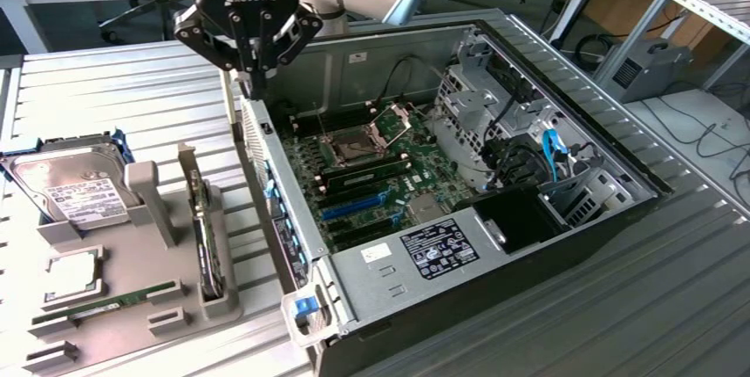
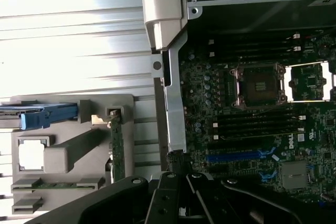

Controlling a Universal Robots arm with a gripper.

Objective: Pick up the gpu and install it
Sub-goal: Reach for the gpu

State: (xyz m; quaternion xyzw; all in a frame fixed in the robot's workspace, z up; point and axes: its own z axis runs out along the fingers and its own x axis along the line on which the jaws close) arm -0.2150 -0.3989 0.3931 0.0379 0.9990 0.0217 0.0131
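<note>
Clearly, the gpu (image 1: 206, 238) is not yet picked up. It stands on its long edge in a slot of the grey holder (image 1: 140, 329), at the exterior view's left of the case (image 1: 493, 280), with its silver bracket at the far end. I think it is kept upright like this so that fingers can come from above and take it by the top edge, and so that it already has the turn it needs for going down into the board. In the wrist view the gpu (image 2: 116, 153) shows as a thin green strip in the same holder (image 2: 68, 156), near the case wall (image 2: 176, 103).

The gripper (image 1: 249, 87) hangs over the top edge of that wall, near the far corner of the case, well apart from the gpu. Its fingers are pressed together and nothing is between them (so it carries no part). Seen from the wrist, the gripper (image 2: 181, 182) looks straight down on the wall, with the holder on one side and the board (image 2: 252, 108) on the other.

The case lies open on its side, which I judge is meant to give free access from above. The blue slots (image 1: 351, 208) on the board look free. The hard drive (image 1: 70, 188) and the memory stick (image 1: 111, 302) sit in their own places on the holder, untouched.
</note>
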